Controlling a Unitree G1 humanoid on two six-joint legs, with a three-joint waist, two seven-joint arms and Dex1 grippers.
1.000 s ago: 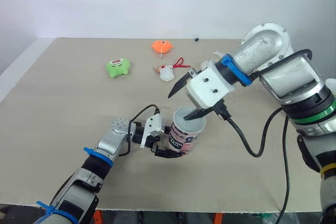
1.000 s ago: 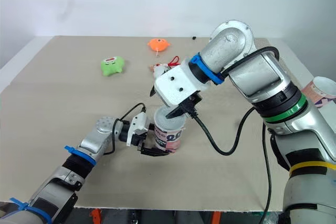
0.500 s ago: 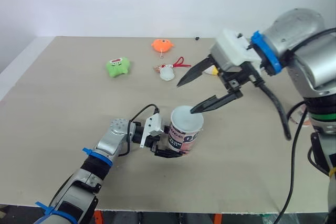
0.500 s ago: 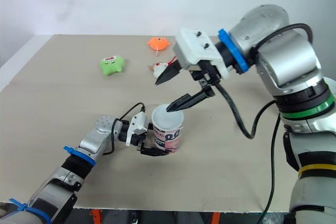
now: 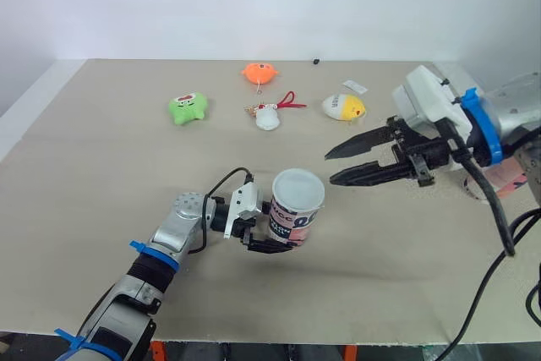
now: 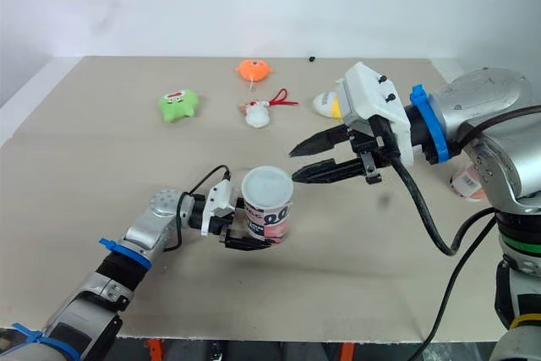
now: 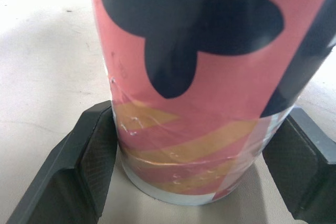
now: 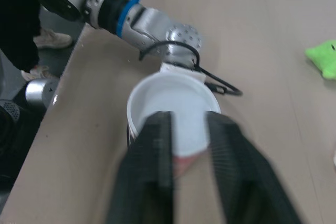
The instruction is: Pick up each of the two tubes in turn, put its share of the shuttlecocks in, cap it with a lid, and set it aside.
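Right claw [image 5: 330, 168] has pulled back from the lidded tube [image 5: 294, 219], fingers parted; left claw [image 5: 269, 232] clamps the tube.

tube [image 5: 296, 216]: contents hidden under lid [image 5: 297, 188] | pink object [image 6: 467, 183]: perhaps second tube, mostly behind right arm [image 6: 486, 124]

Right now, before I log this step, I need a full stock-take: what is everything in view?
tube: one, pink with dark print, standing mid-table
lid: one, white, on that tube
second tube: one, pink and white, right edge, partly hidden by the right arm
green plush: one, far left
orange plush: one, far side
yellow-and-white plush: one, far right
white toy: one, red cord, far middle
table: one, tan
left gripper: black, clamped on the tube
right gripper: black, open, empty, right of the tube
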